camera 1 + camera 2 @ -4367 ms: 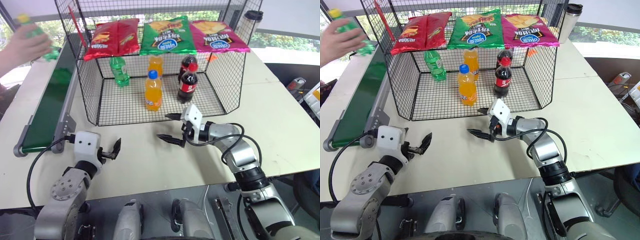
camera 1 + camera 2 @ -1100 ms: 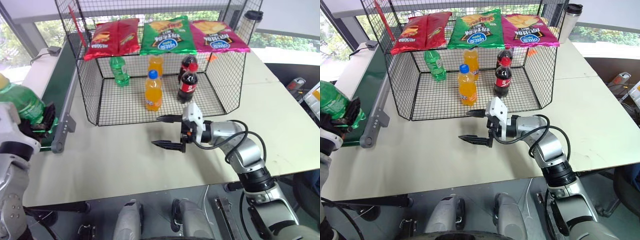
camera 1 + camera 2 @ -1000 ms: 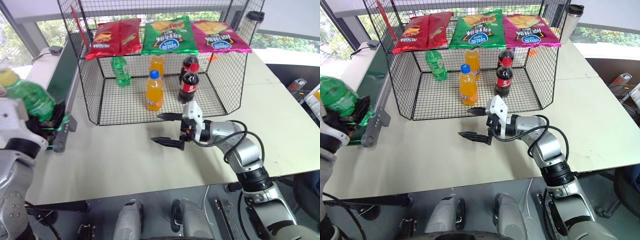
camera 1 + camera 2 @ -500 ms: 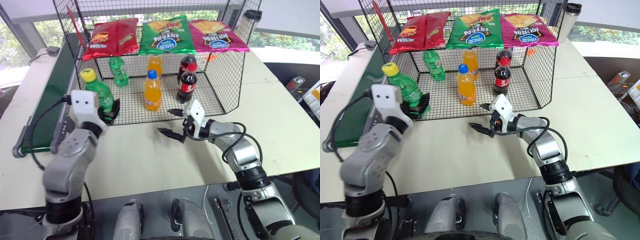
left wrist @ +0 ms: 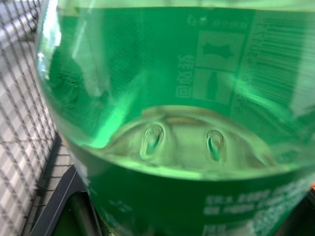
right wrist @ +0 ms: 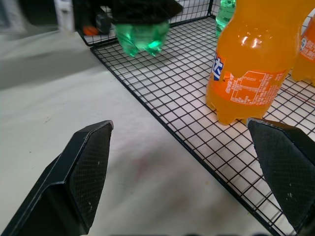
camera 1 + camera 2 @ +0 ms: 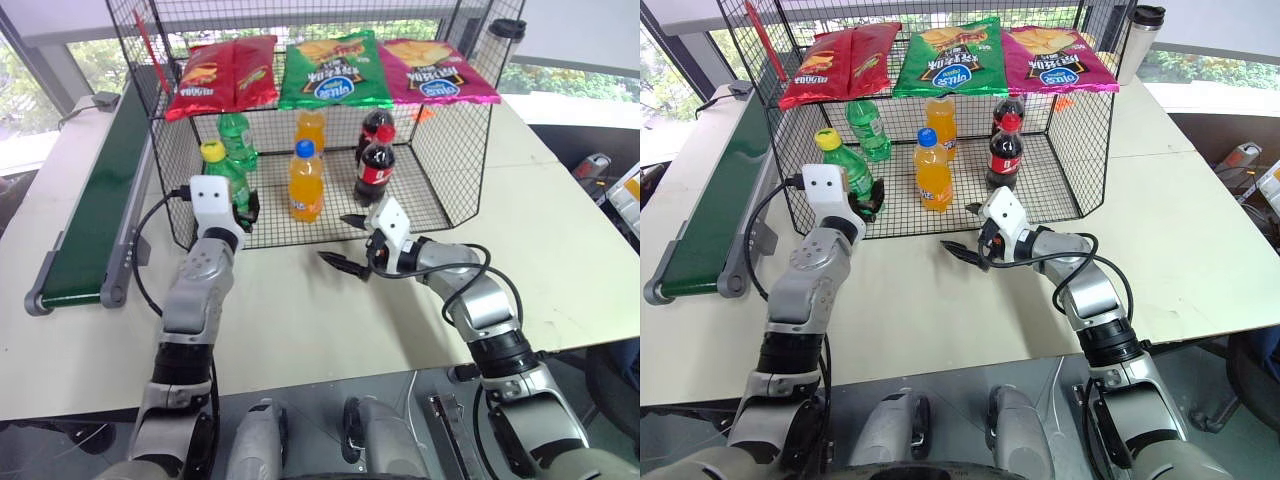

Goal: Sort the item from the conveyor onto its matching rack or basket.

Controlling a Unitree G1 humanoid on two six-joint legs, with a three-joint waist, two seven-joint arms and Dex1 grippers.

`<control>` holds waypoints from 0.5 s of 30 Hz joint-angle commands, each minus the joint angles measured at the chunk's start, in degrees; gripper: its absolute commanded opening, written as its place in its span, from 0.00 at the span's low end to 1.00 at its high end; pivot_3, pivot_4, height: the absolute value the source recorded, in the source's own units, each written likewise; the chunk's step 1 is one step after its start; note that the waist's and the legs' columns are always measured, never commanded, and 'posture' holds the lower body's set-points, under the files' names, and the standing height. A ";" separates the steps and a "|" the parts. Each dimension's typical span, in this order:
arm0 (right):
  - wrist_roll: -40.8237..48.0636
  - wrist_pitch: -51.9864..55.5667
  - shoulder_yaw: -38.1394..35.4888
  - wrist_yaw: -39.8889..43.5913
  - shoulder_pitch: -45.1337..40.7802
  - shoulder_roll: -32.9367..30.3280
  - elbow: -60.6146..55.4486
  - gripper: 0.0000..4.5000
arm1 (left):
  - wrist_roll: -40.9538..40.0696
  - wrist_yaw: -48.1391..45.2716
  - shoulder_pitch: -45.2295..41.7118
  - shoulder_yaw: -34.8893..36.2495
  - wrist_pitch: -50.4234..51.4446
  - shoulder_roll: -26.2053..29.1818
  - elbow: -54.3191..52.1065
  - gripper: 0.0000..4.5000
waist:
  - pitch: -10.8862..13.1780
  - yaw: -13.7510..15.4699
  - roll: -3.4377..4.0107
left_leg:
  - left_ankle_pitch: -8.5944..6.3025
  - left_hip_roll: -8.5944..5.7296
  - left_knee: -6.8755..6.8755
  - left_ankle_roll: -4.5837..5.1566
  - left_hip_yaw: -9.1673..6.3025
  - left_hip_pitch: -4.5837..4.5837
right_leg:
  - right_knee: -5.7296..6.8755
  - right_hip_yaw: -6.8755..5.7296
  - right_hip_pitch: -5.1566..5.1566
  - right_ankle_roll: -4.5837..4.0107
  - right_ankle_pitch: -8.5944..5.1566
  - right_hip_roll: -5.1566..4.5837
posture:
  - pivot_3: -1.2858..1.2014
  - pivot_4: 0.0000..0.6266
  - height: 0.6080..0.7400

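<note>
The item, a clear-green bottle with a yellow cap, stands upright at the front left corner of the black wire cage, just over its mesh floor. My left gripper is shut on its lower body. In the left wrist view the bottle sits right against the camera. My right gripper is open and empty above the table, just outside the cage's front edge. Beyond its fingers, at the upper left, the right wrist view shows the bottle's base. The dark green conveyor runs along the left.
Inside the cage stand a green-capped green bottle, two orange bottles and two cola bottles. Three chip bags lie on the cage top. A tumbler stands at the back right.
My left arm has swung the bottle from beside the conveyor rightwards and forwards to the cage's front left corner. The right gripper has turned a little and stayed near the cage front.
</note>
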 commanded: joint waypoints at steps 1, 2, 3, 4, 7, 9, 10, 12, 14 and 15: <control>0.56 -0.39 -0.95 0.42 -0.89 -0.06 -1.66 1.00 | 1.44 0.36 -3.35 1.28 -5.14 -0.54 3.45 0.61 | 0.00 0.02 0.00 | 0.00 0.00 0.00 0.00 0.00 0.00 | 0.00 0.00 0.00 0.00 0.00 0.00 | 0.52 0.24 1.00; 0.59 -0.37 -0.97 0.46 -0.90 -0.05 -1.69 1.00 | 1.66 0.47 -3.85 1.46 -5.95 -0.67 4.90 0.61 | 0.00 0.01 0.00 | 0.00 0.00 0.00 0.00 0.00 0.00 | 0.00 -0.01 0.00 0.00 0.00 0.00 | 0.52 0.24 1.00; 0.60 -0.36 -0.99 0.49 -0.89 -0.04 -1.72 1.00 | 1.68 0.52 -4.26 1.67 -6.65 -0.84 6.07 0.61 | 0.00 0.01 0.00 | 0.00 0.00 0.00 0.00 0.00 0.00 | 0.00 -0.01 0.01 0.00 0.00 0.00 | 0.52 0.24 1.00; 0.67 -0.28 -0.99 0.60 -0.87 -0.04 -1.83 1.00 | 1.76 0.65 -4.68 1.83 -7.23 -0.95 7.28 0.61 | 0.00 0.01 0.00 | 0.00 0.00 0.00 0.00 0.01 0.00 | 0.00 0.00 0.01 0.00 0.00 -0.01 | 0.52 0.24 1.00; 0.88 -0.04 -0.99 0.84 -0.79 -0.03 -2.24 1.00 | 1.76 1.04 -5.43 2.33 -8.39 -1.33 9.19 0.72 | 0.00 0.01 0.00 | 0.00 0.00 0.00 0.00 0.01 0.00 | 0.00 -0.01 0.00 0.00 0.00 -0.01 | 0.52 0.24 1.00; 0.97 0.09 -0.99 0.92 -0.76 0.02 -2.52 1.00 | 1.83 0.96 -5.63 2.59 -8.48 -1.38 9.31 0.92 | 0.00 0.01 0.00 | 0.00 0.00 0.00 0.00 0.01 0.00 | 0.00 -0.01 0.01 0.01 0.00 -0.01 | 0.52 0.24 1.00; 1.05 0.16 -0.99 0.99 -0.75 0.06 -2.62 1.00 | 1.95 0.86 -5.58 2.60 -8.46 -1.32 9.15 0.97 | 0.00 0.01 0.00 | 0.00 0.00 0.00 0.00 0.01 0.00 | 0.00 -0.01 0.01 0.01 0.00 -0.01 | 0.52 0.24 1.00; 1.11 0.26 -0.93 1.11 -0.75 0.17 -2.73 1.00 | 2.23 0.43 -5.31 2.38 -8.23 -0.98 8.51 0.97 | 0.00 0.01 0.00 | 0.00 0.00 0.00 0.00 0.01 0.01 | 0.01 -0.01 0.01 0.01 0.01 -0.02 | 0.52 0.24 1.00; 1.36 0.46 -0.84 1.54 -0.69 0.20 -2.96 1.00 | 2.52 0.04 -4.85 2.14 -7.48 -0.59 7.00 0.97 | 0.00 0.00 0.00 | 0.00 0.00 0.00 0.00 0.01 0.01 | 0.02 -0.01 0.02 0.01 0.01 -0.02 | 0.52 0.24 1.00; 1.46 0.55 -0.80 1.71 -0.62 0.19 -3.10 1.00 | 2.51 -0.04 -4.58 2.21 -6.96 -0.50 5.99 0.97 | 0.00 0.00 0.00 | 0.00 0.00 0.01 0.00 0.01 0.02 | 0.02 -0.01 0.02 0.01 0.01 -0.02 | 0.52 0.24 1.00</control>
